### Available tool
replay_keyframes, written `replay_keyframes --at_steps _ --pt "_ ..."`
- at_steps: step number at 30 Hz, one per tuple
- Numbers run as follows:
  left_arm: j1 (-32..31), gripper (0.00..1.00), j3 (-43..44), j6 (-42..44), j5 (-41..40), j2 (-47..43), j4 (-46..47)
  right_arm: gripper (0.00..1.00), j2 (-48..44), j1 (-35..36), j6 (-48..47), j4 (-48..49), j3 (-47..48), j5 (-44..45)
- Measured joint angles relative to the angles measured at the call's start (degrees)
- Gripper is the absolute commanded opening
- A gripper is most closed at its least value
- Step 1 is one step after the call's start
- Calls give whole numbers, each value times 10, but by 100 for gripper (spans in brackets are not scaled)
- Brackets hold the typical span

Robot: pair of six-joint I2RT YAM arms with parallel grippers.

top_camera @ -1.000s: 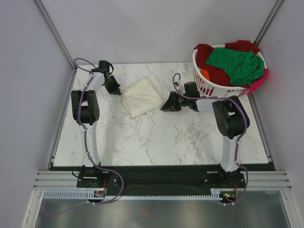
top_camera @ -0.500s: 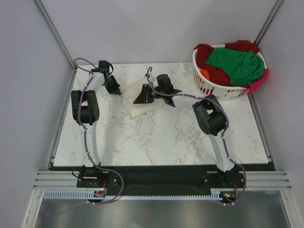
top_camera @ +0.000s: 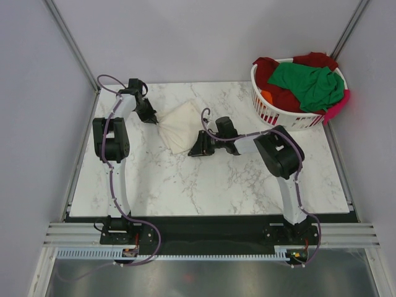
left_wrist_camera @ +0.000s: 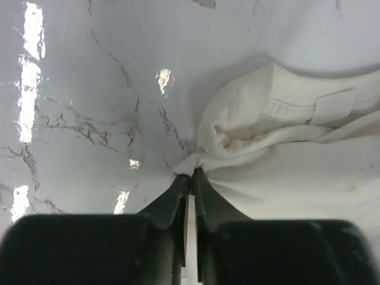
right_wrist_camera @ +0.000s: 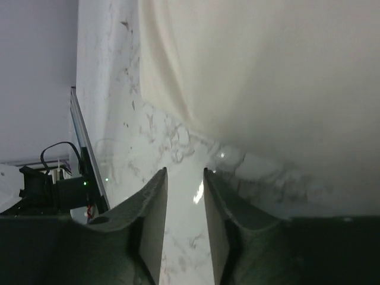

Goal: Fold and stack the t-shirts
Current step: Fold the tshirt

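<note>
Top view. Found cream t-shirt (top_camera: 182, 124) lying roughly folded on marble table (top_camera: 216, 179), upper centre of frame. Noted left gripper (top_camera: 153, 119) at its left corner and right gripper (top_camera: 197, 150) low over the table, just beside its lower right edge. Logged white slatted basket (top_camera: 266, 111) at upper right, holding green t-shirt (top_camera: 309, 83) on top, dark red t-shirt (top_camera: 269, 68) beneath, orange t-shirt (top_camera: 266, 96) peeking out at the left side, and pink t-shirt (top_camera: 339, 106) draped over the right rim.

Left wrist view. Saw jaws pressed together, pinching a gathered fold of the cream cloth at frame centre. Spotted white neck label (left_wrist_camera: 334, 107) at upper right, by the collar band; could not read any writing on it.

Right wrist view. Saw fingers parted by a narrow gap, bare marble between them, gripping nothing. Placed cream cloth across upper right of frame, apart from the fingertips.
</note>
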Motion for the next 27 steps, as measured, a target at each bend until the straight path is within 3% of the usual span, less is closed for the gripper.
replay_keyframes --at_steps 1,2,3,7,10,14,16,21,27 --pt "0 33 2 4 0 0 -1 49 -23 0 -10 -17 -22 2" --pt "0 50 5 11 -2 0 -3 62 -49 0 -26 -47 -35 13" --pt "0 71 11 19 -2 0 -6 68 -74 0 -43 -85 -43 24" --pt "1 94 42 35 -12 -7 -15 82 -196 0 -117 -228 -45 75" --pt "2 94 59 40 -17 -37 -18 86 -289 0 -150 -290 -40 95" --pt "2 84 41 40 -20 -124 -5 90 -403 0 -170 -327 -55 116" --pt "2 78 -10 39 -13 -185 12 91 -452 0 -173 -334 -85 121" --pt "-2 79 -244 38 56 -317 126 93 -538 0 -173 -375 -177 132" --pt "-31 91 -393 37 89 -287 198 94 -587 0 -181 -435 -210 137"
